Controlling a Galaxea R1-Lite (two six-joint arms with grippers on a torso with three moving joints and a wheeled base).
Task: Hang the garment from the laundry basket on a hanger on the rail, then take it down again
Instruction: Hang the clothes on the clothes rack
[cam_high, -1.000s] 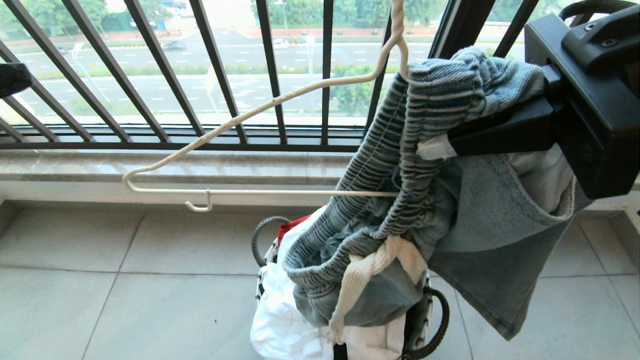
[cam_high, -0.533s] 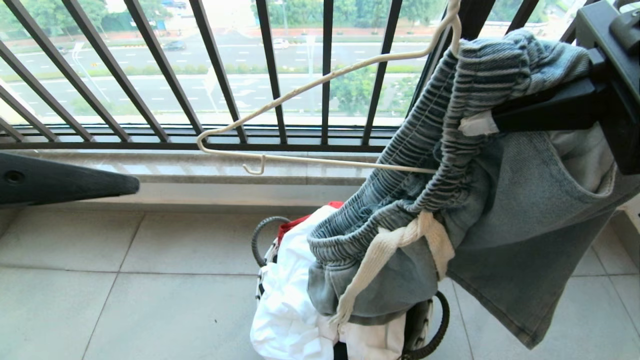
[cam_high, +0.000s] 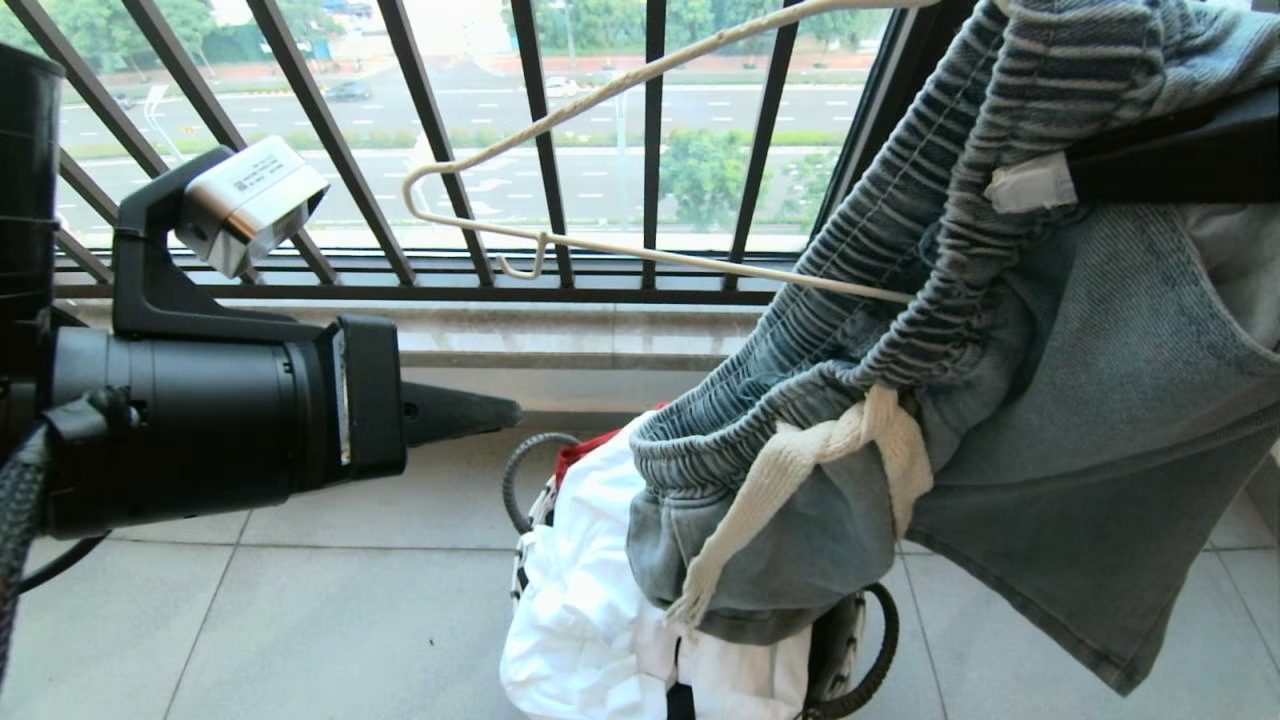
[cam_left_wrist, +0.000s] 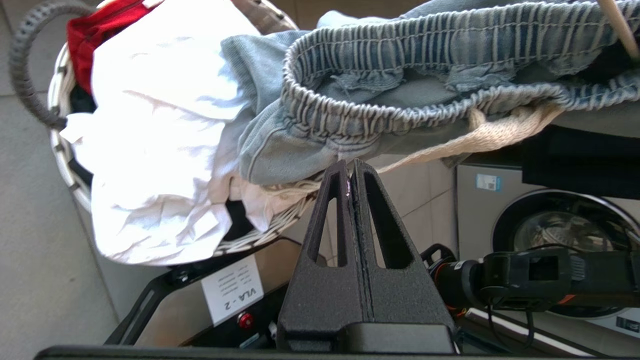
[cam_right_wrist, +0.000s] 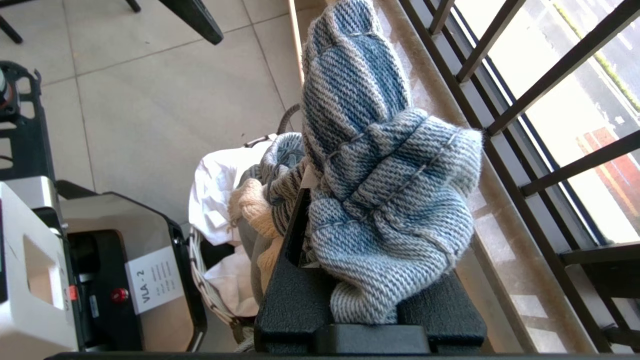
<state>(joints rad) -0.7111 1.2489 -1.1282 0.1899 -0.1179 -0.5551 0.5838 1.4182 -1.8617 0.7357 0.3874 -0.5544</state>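
Holding the denim shorts (cam_high: 1080, 400) up high on the right, above the laundry basket (cam_high: 860, 650).

At the left, my left gripper (cam_left_wrist: 351, 167) reaches in level over the tiled floor (cam_high: 250, 620), its two fingers pressed flat together with nothing between them, the tips just short of the shorts' ribbed waistband. In the middle, the cream wire hanger (cam_high: 560, 150) slants in front of the black window railing (cam_high: 440, 140), its lower bar running into the waistband opening. Below, the basket sits on the floor, stuffed with white cloth (cam_high: 580, 600) and a bit of red, the shorts' lower folds and cream drawstring (cam_high: 790, 480) hanging over it. At the right, my right gripper (cam_right_wrist: 310, 210) is clamped on a bunch of the waistband.
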